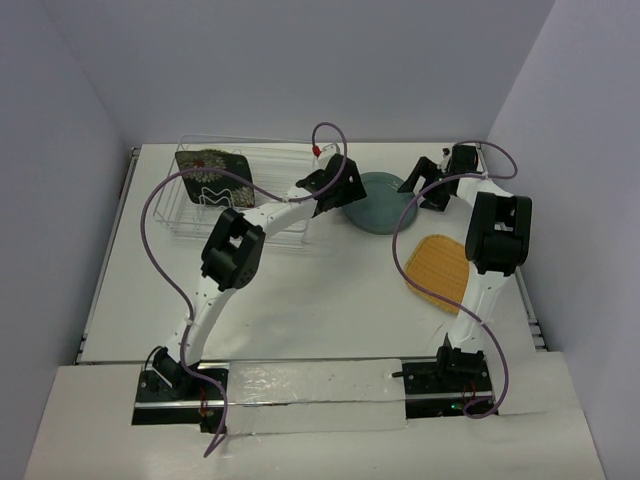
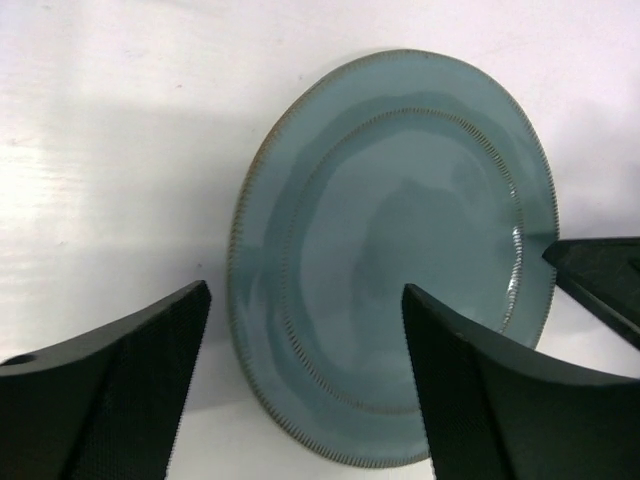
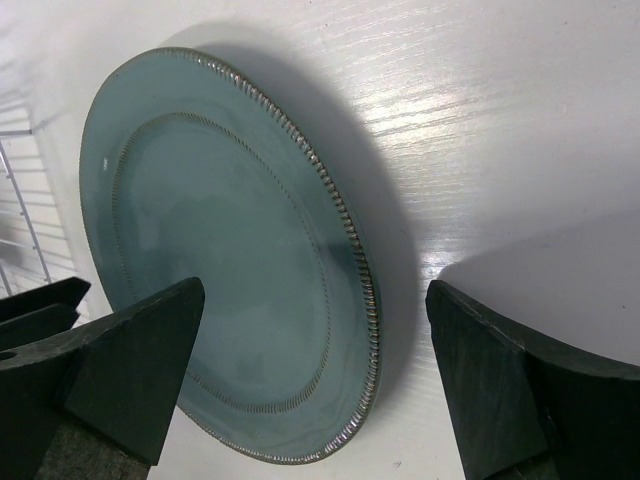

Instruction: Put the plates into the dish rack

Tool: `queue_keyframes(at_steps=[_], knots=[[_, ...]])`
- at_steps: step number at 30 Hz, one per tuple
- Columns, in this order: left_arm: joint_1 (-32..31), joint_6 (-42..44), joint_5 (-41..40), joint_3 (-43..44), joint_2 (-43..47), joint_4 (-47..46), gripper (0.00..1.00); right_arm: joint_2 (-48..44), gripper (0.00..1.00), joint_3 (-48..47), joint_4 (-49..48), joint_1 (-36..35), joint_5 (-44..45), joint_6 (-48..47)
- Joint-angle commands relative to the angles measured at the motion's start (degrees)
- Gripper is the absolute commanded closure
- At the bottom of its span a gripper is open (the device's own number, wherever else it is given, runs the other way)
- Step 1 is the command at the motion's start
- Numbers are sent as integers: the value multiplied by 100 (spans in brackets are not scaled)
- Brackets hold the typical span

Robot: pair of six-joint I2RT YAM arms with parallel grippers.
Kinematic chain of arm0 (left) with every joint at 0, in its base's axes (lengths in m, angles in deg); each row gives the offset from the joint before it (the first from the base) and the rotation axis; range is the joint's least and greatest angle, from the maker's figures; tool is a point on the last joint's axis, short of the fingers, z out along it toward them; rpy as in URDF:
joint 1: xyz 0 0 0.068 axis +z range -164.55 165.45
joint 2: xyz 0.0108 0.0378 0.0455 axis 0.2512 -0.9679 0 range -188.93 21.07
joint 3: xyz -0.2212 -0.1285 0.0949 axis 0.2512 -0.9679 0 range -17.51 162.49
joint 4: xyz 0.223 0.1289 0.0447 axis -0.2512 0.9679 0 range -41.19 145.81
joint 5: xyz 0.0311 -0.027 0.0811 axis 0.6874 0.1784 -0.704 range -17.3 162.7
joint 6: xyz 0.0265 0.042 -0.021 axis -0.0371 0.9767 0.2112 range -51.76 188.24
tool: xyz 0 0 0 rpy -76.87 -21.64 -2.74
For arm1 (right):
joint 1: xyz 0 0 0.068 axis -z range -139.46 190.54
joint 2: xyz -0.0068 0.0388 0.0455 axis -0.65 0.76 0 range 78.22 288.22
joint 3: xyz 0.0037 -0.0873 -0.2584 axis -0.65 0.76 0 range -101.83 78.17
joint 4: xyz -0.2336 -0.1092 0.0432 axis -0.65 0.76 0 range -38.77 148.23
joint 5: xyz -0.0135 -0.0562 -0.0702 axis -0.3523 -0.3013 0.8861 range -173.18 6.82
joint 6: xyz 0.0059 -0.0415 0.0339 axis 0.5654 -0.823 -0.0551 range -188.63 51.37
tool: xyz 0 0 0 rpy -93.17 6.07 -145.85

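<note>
White table [image 1: 300, 310] carries the clear dish rack [image 1: 200, 215] at far left, the black flowered plate [image 1: 212, 175] sitting in it. The teal plate [image 1: 380, 205] lies flat just right of the rack, the orange plate [image 1: 440, 268] nearer. The left gripper [image 2: 305, 300] and right gripper [image 3: 315, 290] flank the teal plate, fingers apart, clamping nothing. Picking it up seems the step in hand; next, a gripper must close on its rim.

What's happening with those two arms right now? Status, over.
Left gripper, right gripper: jaws open, empty, flanking teal plate. Floral plate in dish rack; orange plate not yet racked. No obstacle seen.
</note>
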Motion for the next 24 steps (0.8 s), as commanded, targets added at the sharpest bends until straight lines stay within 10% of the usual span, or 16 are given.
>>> queue_keyframes(at_steps=[1,13,24], knots=[[63,115,-576,-238,615,192,12,68,0,-173,46,-36,39,13],[32,112,-33,307,-337,184,15,76,0,-114,40,-53,-70,-45],[10,109,103,386,-620,-8,47,111,2,-185,32,-124,-622,-66]])
